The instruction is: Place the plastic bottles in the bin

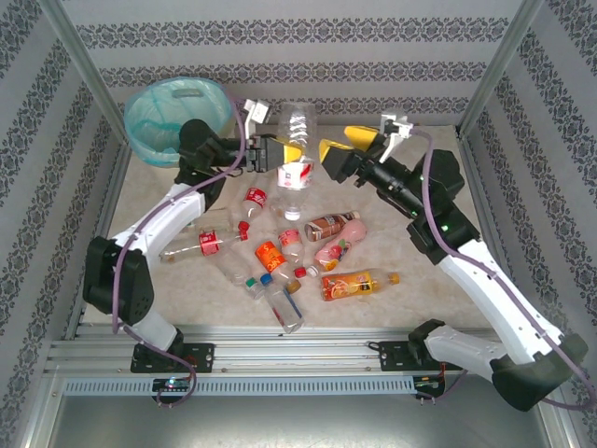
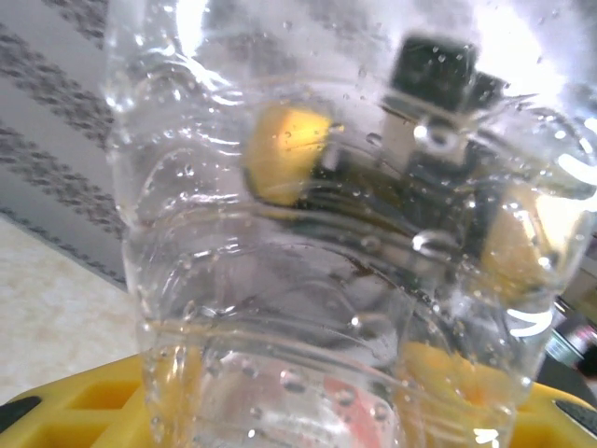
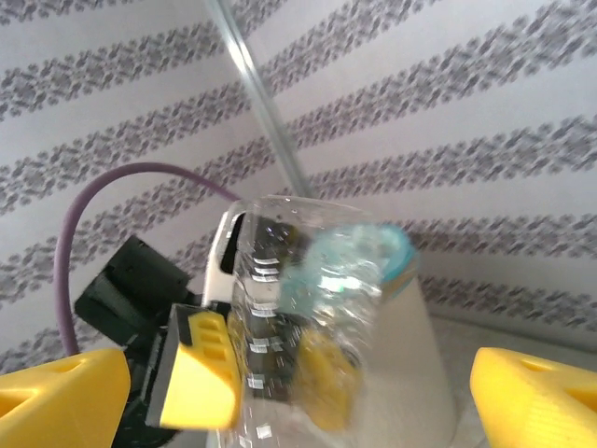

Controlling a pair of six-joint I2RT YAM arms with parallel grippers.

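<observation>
A clear plastic bottle with a red-and-white label hangs upside down above the far middle of the table. My left gripper is shut on it from the left. In the left wrist view the bottle rises between that gripper's yellow fingers. My right gripper stands open just right of the bottle, its fingertips wide apart and clear of the bottle. The bin, cream-white with a blue-green bag, stands at the far left, behind the bottle in the right wrist view.
Several more plastic bottles lie on the table's middle, among them an orange-labelled one, a brown-labelled one and a long red-labelled one. Patterned walls and metal posts close the sides and back.
</observation>
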